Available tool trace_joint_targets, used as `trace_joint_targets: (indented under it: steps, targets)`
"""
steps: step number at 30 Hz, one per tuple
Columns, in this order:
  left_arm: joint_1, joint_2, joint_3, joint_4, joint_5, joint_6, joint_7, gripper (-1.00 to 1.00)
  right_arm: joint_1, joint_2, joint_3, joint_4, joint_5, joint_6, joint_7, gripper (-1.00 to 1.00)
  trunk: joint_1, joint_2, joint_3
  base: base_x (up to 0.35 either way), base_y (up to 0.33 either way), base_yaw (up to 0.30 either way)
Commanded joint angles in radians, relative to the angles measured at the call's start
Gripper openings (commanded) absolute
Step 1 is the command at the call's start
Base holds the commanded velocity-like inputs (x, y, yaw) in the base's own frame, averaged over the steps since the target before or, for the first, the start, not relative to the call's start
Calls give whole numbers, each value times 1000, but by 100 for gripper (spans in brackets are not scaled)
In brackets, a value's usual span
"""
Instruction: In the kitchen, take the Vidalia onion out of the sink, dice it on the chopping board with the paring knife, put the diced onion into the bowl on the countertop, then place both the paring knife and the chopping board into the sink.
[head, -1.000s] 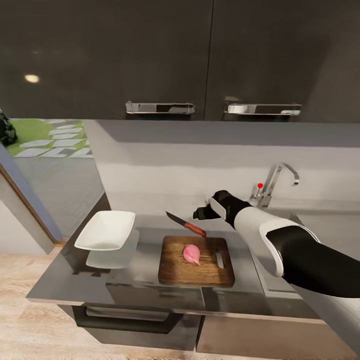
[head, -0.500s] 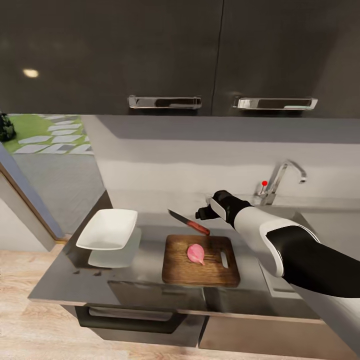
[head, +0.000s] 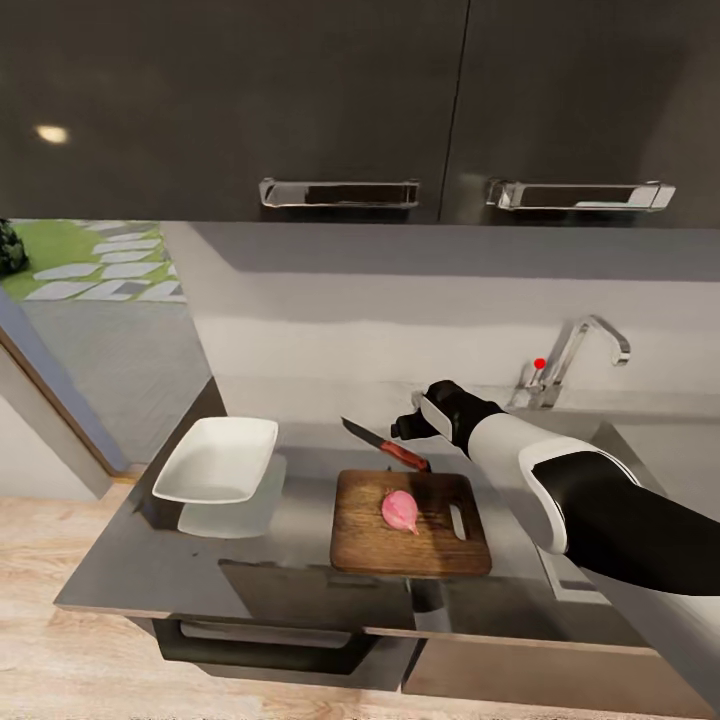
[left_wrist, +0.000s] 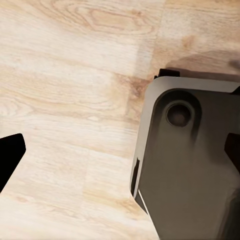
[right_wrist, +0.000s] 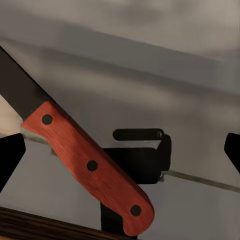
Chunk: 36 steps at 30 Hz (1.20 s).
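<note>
- Onion, the pinkish-red lump, is sitting on the brown wooden board already.
- Right gripper, fingers apart, is hovering over the red-handled knife; the whole robot's shifting lately, so grabbing's next.

Even, soft light throughout, with a small warm lamp glare on the glossy dark cabinets. The worktop is mirror-like, carrying a pale reflection of the bowl just beneath it. A broad soft shadow lies across the wall under the cabinets. Chrome handles show bright streaks. The head view is slightly soft, with mild compression smear. The right wrist view is close and a little blurred, the knife casting a dark reflection. The left wrist view shows bright floor
</note>
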Motion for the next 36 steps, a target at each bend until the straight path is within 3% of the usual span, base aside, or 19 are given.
trace_joint_targets:
  steps: [1,36]
  targets:
    - [-2,0,-7,4,7,-7,1,100,-1,0,9,-1,-10,5,-1,100,1,-2,-4,2,1,0]
    - [-2,0,-8,5,7,-7,1,100,1,0,9,4,-9,19,1,100,1,-2,-60,0,4,0]
